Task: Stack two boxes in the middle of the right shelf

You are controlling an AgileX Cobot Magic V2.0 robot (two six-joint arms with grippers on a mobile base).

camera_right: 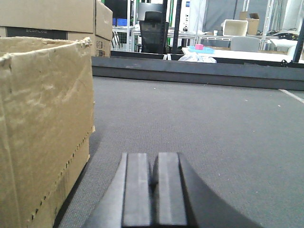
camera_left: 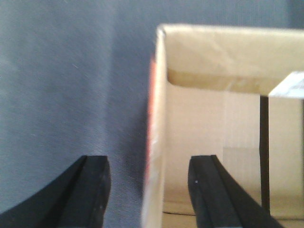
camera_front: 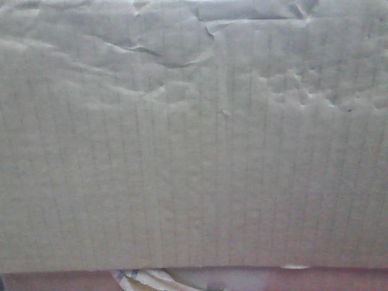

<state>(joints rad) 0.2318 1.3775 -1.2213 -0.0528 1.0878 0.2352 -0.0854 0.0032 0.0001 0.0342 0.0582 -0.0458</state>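
Jaws of the left gripper (camera_left: 149, 190) straddle the box (camera_left: 213, 61) wall, unclenched; the right gripper's (camera_right: 149, 166) press together, empty. With the box on the grey surface (camera_right: 213, 133), lifting and stacking seemingly remain.

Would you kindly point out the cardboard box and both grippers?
cardboard box (camera_right: 42, 128): right wrist view, creased side face.
left gripper (camera_left: 149, 164): left wrist view, midway between its fingertips.
right gripper (camera_right: 153, 159): right wrist view, between its closed fingertips.
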